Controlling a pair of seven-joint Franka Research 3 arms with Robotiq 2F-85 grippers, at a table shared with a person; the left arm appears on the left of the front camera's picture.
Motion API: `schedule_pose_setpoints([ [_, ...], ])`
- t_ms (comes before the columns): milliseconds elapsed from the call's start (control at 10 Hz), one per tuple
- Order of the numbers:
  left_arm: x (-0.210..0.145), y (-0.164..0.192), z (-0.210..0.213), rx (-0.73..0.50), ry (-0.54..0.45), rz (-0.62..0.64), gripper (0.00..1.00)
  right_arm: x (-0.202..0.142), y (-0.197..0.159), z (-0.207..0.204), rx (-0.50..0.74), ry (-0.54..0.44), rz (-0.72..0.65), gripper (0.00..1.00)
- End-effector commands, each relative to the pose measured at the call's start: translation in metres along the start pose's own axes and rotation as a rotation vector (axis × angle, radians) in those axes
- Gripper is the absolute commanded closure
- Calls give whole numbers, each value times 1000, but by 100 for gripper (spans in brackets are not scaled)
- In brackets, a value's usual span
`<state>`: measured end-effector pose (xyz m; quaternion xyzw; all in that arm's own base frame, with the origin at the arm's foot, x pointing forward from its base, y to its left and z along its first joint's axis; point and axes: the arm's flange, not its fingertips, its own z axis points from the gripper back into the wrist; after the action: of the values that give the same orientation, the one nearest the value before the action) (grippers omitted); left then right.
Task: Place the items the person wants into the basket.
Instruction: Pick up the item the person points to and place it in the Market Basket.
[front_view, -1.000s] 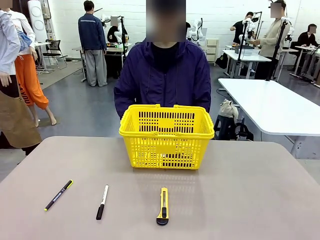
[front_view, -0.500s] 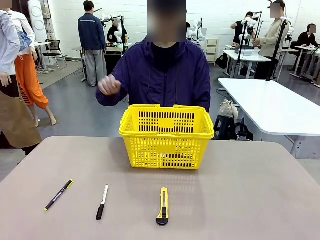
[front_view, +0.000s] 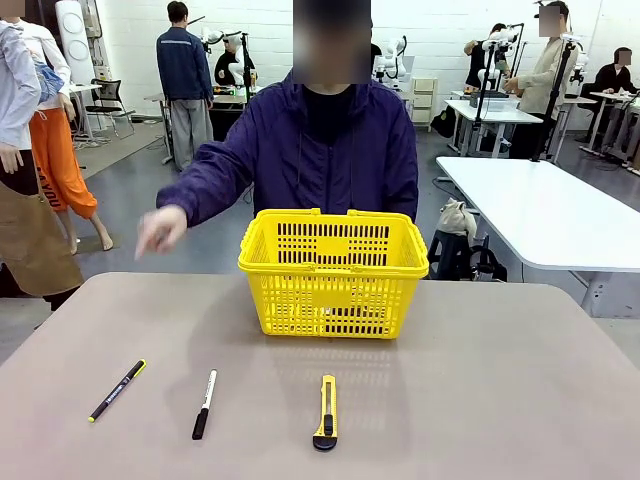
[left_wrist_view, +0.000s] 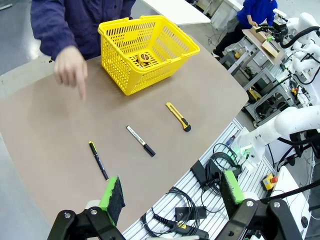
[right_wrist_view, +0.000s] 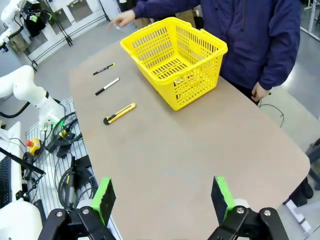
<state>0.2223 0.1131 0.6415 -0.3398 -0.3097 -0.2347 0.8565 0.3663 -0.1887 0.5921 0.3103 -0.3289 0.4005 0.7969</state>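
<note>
The person's hand (front_view: 160, 230) hangs over the upper left part of the table (front_view: 480, 380) in the front view, one finger angled down toward the lower left of the frame, where the pen (front_view: 117, 390) lies. The white marker (front_view: 204, 403) lies near it on the right and the utility knife (front_view: 326, 412) further right, so the request should be read carefully: the pointing line seems to fall on the pen, not the marker. The basket (front_view: 333, 300) stands at mid-frame, well apart from all three.

The left gripper (left_wrist_view: 171, 189) has its jaws wide apart and holds nothing, as does the right gripper (right_wrist_view: 163, 196). The pen lies on the left arm's side, so that arm probably suits. A good grasp would cross the barrel at mid-length, clear of the marker, then lift above the basket rim before release.

The left wrist view looks down into the basket and shows only its slotted floor, with the table showing through. The right wrist view shows the person's other hand (right_wrist_view: 260, 91) hanging low at the right edge.
</note>
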Motion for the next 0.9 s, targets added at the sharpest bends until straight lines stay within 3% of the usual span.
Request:
schedule_pose_setpoints([
  [0,0,1,1,-14,-5,-14,0,2,-4,1,9,2,6,0],
  [400,0,0,0,0,0,0,0,2,-4,1,9,2,6,0],
  [500,4,-9,-27,185,158,-54,0,2,-4,1,9,2,6,0],
  [600,6,-16,-53,284,298,-87,0,2,-4,1,9,2,6,0],
  [800,15,-14,-99,468,459,-97,0,2,-4,1,9,2,6,0],
])
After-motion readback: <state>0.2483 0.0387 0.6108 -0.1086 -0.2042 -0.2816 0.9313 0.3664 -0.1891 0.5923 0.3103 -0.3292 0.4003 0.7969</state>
